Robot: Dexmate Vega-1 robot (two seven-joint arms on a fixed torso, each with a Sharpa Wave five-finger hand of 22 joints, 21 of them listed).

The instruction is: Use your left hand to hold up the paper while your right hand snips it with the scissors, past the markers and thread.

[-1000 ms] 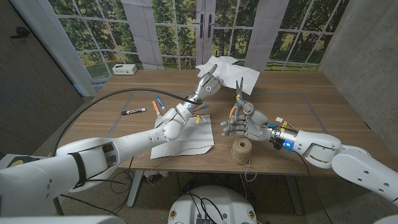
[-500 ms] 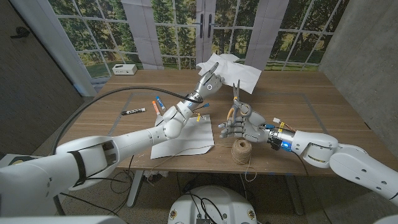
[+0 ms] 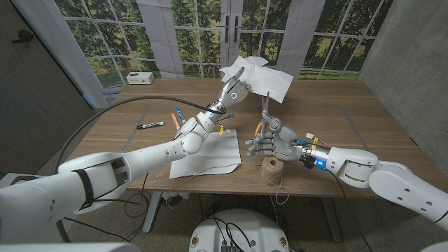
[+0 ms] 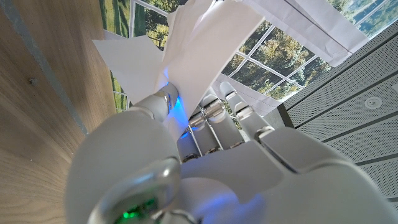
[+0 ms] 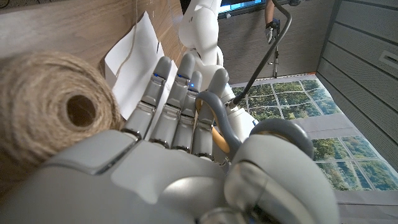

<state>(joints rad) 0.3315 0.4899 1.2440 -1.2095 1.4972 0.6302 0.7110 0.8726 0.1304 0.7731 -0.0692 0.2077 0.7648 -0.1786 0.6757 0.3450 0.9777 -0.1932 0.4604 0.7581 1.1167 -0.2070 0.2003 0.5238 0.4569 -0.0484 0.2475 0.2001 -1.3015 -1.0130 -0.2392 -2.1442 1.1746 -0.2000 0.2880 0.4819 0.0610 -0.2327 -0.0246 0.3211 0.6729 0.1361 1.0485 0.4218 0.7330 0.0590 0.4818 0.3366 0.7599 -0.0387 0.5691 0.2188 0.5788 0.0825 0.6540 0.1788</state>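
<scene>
My left hand (image 3: 233, 92) pinches a crumpled white paper (image 3: 257, 76) and holds it up above the far middle of the table; the left wrist view shows the paper (image 4: 200, 55) sticking out from between the fingers (image 4: 214, 118). My right hand (image 3: 274, 144) grips the scissors (image 3: 264, 116) by their grey and orange handles (image 5: 216, 126), blades pointing up just below the paper's lower edge. A ball of twine (image 3: 273, 168) stands right in front of the right hand, close beside it in the right wrist view (image 5: 45, 107). Markers (image 3: 150, 125) lie at the left.
A flat white sheet (image 3: 210, 157) lies under my left forearm near the table's front edge. A small white box (image 3: 140, 78) sits at the far left corner. Loose twine hangs over the front edge (image 3: 281, 190).
My left hand has raised the paper a little higher. The right hand has shifted slightly left with the scissors, their blades now more upright.
</scene>
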